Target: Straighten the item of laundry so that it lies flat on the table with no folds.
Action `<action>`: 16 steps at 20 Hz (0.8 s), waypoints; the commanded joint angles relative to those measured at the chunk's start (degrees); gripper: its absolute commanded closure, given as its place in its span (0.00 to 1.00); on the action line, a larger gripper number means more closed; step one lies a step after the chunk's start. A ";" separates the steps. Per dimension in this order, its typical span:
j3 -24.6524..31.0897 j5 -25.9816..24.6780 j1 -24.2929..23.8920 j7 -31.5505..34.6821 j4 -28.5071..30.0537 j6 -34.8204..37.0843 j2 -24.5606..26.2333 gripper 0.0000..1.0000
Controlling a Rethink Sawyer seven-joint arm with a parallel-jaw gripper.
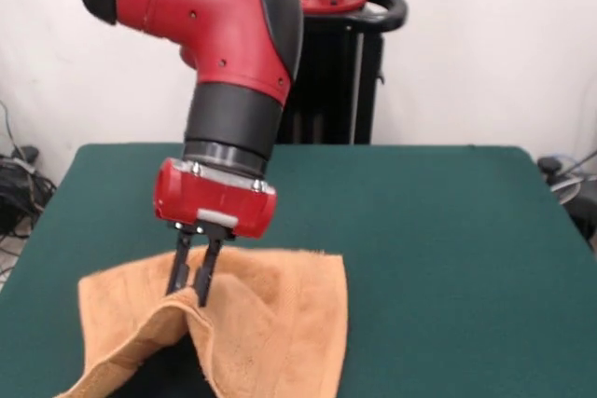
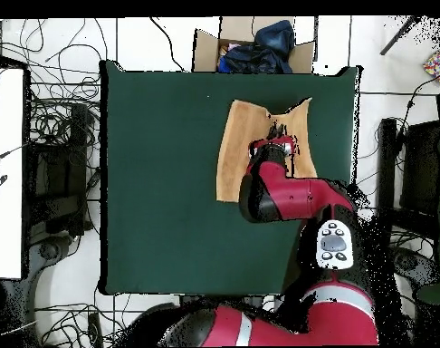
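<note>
The red arm [image 1: 224,34] angles steeply down, its gripper [image 1: 190,294] narrowed, fingers nearly together.

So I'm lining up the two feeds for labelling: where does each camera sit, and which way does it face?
Front view: sits across the table, facing the robot; shows the red arm coming down, its gripper with fingers pinched on the towel.
Overhead view: sits above, looking straight down, robot's base at the bottom; shows the arm reaching up to the towel.
Shared: table, towel, arm, gripper.
</note>
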 commanded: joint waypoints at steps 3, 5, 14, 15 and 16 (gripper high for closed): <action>2.79 5.79 -2.16 8.10 0.81 13.29 3.34 1.00; 3.93 6.26 -2.60 7.91 1.33 14.50 4.31 1.00; 2.98 6.94 -1.09 9.74 2.56 12.37 5.23 1.00; 3.71 6.93 -1.44 9.78 2.63 12.39 5.56 1.00; 5.36 6.80 -2.44 9.81 2.83 12.28 5.91 1.00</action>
